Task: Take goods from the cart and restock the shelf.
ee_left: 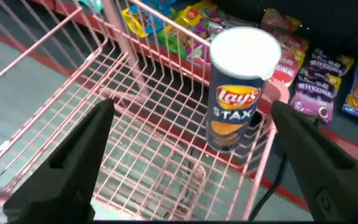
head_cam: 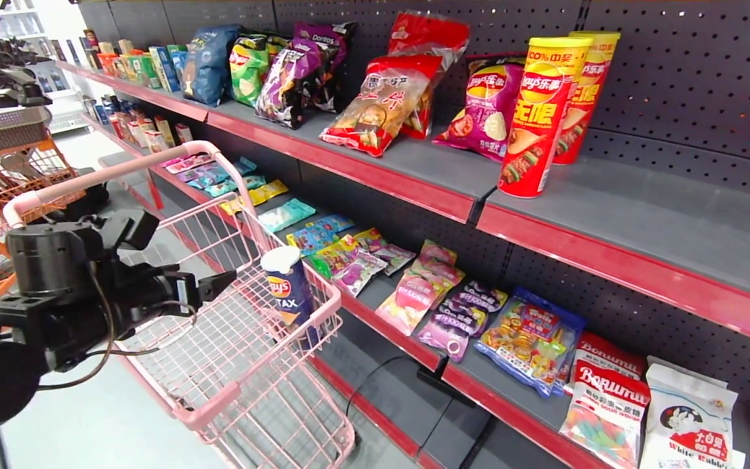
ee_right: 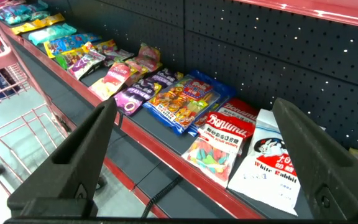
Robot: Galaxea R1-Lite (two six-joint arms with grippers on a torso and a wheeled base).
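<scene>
A blue chips can point(head_cam: 290, 290) with a white lid stands upright in the pink cart point(head_cam: 121, 170), in the basket corner nearest the shelf. My left gripper point(head_cam: 196, 249) hangs open over the basket, a short way from the can and not touching it. From the left wrist, the can point(ee_left: 238, 93) shows between and beyond the spread fingers point(ee_left: 73, 162) of that gripper point(ee_left: 191, 109). My right gripper point(ee_right: 194, 106) is open and holds nothing, facing the lower shelf point(ee_right: 160, 155) of candy bags. The upper shelf point(head_cam: 642, 208) carries two tall red chips cans point(head_cam: 538, 117) and chip bags.
Bare grey room lies on the upper shelf right of the red cans. An orange cart point(head_cam: 4, 176) stands behind the pink one at far left. A black cable point(head_cam: 381, 384) runs across the bottom board under the lower shelf point(head_cam: 512, 410).
</scene>
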